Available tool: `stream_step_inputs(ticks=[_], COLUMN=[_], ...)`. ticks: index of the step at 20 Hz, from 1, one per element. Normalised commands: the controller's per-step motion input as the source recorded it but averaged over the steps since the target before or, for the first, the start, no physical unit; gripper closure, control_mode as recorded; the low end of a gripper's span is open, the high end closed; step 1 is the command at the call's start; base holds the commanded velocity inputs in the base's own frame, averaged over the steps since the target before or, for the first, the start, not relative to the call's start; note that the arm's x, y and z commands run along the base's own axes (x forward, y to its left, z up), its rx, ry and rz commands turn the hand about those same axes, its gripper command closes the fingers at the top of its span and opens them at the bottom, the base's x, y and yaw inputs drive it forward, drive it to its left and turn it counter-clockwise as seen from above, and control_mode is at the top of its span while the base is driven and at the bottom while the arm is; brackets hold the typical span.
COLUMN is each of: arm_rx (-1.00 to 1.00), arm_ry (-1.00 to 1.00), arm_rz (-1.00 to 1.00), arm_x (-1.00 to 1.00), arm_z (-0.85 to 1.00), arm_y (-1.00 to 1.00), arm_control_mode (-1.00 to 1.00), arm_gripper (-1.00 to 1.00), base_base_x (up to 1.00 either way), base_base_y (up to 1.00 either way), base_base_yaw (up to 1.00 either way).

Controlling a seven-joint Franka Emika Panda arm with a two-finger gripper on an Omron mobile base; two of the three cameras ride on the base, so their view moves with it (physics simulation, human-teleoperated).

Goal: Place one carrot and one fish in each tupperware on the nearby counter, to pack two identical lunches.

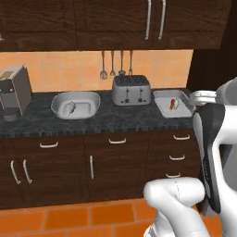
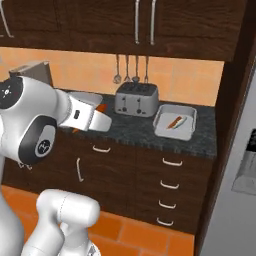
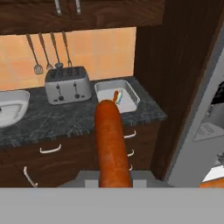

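— What is the biggest thing in front of you?

— The counter [image 1: 106, 121], a dark speckled stone top over brown drawers with silver handles. It runs from left to right under the wall cupboards.

— And what stands on it?

— At the far left there is a coffee machine [image 1: 14, 90]. In the middle, against the tiled wall, stands a silver toaster [image 1: 131, 90], and some utensils [image 1: 115, 64] hang on the wall above it. On each side of the toaster there is one tupperware. The oval tupperware [image 1: 75, 104] is on the left and has a small grey fish [image 1: 71, 108] inside. The rectangular tupperware [image 1: 173, 103] is on the right, near the end of the counter, and it holds a carrot [image 1: 172, 103] with something pale beside it; I cannot tell what that is.

— What about your hand?

— My gripper [image 3: 114, 179] is closed on a second carrot [image 3: 111, 144]. In my hand view this carrot goes up from between my fingers, long and orange, and its tip points toward the rectangular tupperware. I hold it in the air, in front of the drawers, well apart from both tubs.
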Motion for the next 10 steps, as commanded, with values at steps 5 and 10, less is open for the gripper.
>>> stream_step_inputs(ticks=[5,10], arm_rx=[0.00,0.00], arm_ry=[0.00,0.00], arm_rz=[0.00,0.00], arm_x=[0.00,0.00], arm_z=[0.00,0.00], arm_y=[0.00,0.00], arm_control_mode=[1.00,1.00], arm_gripper=[1.00,1.00], base_base_x=[1.00,0.72], base_base_y=[1.00,1.00], base_base_yaw=[-0.01,-0.02])
